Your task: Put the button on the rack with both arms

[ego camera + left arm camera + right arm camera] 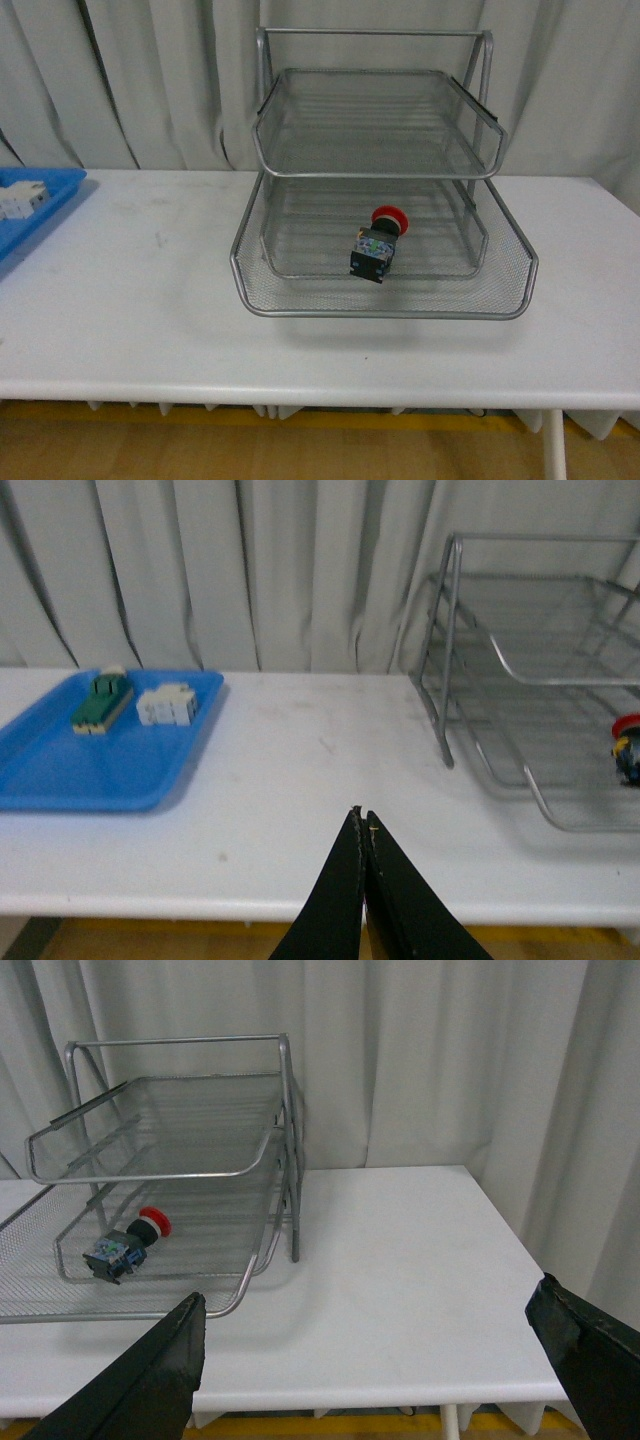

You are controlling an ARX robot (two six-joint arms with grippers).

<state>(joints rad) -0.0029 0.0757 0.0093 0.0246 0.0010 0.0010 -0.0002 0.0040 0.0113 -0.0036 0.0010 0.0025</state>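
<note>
Closest in: left tool point(364, 825), black fingers pressed together, clenched on nothing, high over bare counter point(300, 780) near its front edge. Right tool point(365, 1300) also high over counter, fingers spread wide, released, nothing between. Neither arm visible in front view.

Button point(377, 245) already inside rack point(385, 313), lying on its side on mesh beneath top tier. Apparently on lower of 2 tiers. Long axis roughly front to back: red cap toward rear and slightly right, black body toward open front lip. Touching neither tool.

From left tool: ahead and off to right, barely caught at edge of that wrist view. From right tool: ahead and off to left, seen whole. Well apart from both; right arm probably nearer.

Judged as placed, so no regrasp called for; only care likely needed is staying clear of rack frame.

Blue tray point(100, 780) far off to left with 2 blocks, not involved.
</note>
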